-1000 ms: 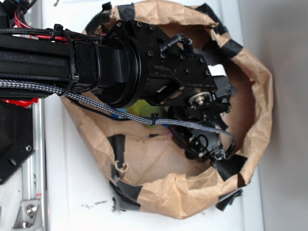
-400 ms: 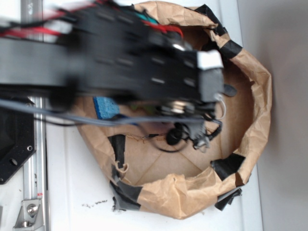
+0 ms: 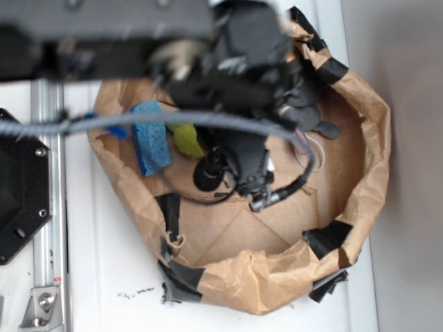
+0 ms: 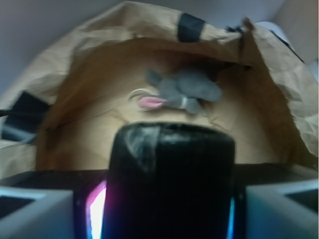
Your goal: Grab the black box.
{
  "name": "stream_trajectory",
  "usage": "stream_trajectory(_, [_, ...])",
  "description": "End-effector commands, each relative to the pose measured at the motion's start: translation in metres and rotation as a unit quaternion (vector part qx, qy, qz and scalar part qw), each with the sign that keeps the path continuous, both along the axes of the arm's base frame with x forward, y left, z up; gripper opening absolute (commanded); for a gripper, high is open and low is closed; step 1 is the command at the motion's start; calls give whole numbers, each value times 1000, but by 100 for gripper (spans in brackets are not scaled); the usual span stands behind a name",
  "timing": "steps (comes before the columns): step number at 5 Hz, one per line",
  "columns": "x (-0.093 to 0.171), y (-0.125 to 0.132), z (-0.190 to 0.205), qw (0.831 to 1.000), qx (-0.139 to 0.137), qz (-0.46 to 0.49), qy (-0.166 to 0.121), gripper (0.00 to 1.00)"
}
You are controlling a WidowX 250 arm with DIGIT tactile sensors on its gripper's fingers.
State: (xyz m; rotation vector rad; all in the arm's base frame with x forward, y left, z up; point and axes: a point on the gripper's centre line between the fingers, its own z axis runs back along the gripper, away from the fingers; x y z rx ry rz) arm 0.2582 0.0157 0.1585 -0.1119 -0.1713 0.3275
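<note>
Close up, wrist view: claw (image 4: 159, 201) sits low in frame, its two grey fingers (image 4: 35, 209) at either side, closed in on the glossy black rectangular box (image 4: 172, 169). Box stands between the fingers and fills the gap, one shiny scuffed corner toward the lens. Pink and blue glints along its flanks. Exact pad contact lost in shadow and blur.

Beyond the box: floor of the crumpled brown paper bag (image 3: 367, 138), rim rolled down and patched with strips of black tape (image 4: 191, 27). Grey plush mouse with pink ear (image 4: 187, 89) lies on the bag floor near the far wall, well apart from the claw.

Exterior view, looking down: arm crosses the top of frame, heavily blurred, wrist hanging over the bag's middle. Box not separable from the black hardware here. Grey braided cable (image 3: 173, 121) loops across the bag mouth. Blue rectangular sponge (image 3: 151, 138) and yellow-green plush toy (image 3: 187, 140) lie side by side, near the bag's left wall.

Bag rests on a white tabletop (image 3: 104, 277). Aluminium rail (image 3: 45, 207) and black base plate (image 3: 21, 194) along the left edge. Plain grey surface on the right.
</note>
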Motion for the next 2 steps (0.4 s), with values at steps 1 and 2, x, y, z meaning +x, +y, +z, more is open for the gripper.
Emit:
stream_trajectory(1, [6, 8, 11, 999, 27, -14, -12, 0])
stream_trajectory(2, [8, 4, 6, 998, 58, -12, -26, 0])
